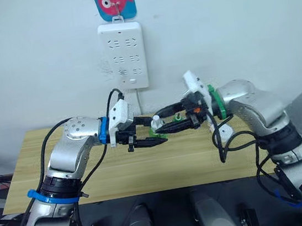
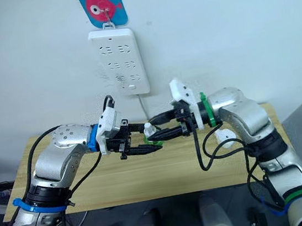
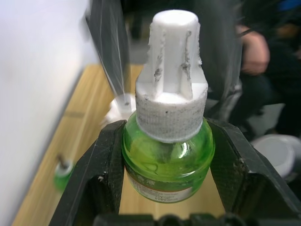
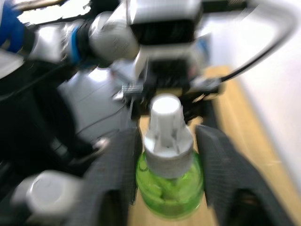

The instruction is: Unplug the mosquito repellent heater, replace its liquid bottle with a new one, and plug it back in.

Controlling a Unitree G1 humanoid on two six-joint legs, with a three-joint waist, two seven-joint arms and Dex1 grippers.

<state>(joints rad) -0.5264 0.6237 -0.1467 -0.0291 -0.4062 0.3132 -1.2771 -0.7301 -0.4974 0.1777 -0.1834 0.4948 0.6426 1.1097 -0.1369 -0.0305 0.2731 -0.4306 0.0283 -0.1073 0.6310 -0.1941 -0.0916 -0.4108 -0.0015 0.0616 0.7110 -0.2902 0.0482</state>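
While both hands [image 1: 155, 133] pinch it, the green bottle [image 3: 167, 155] sits between them.

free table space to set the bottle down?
Bare wood on the table along the front edge and the left end beyond the left gripper. Crowded at centre back, where both grippers meet on the green bottle; a white unit lies under the right gripper.

Bottle [image 1: 156, 124] sits over the table [image 1: 46, 160], just below and in front of the power strip [image 1: 123, 55] on the wall. Left gripper [image 1: 151, 133] to the bottle's left, right gripper [image 1: 166, 119] to its right. Heater [image 1: 223, 132] lies on the table, right of the bottle.
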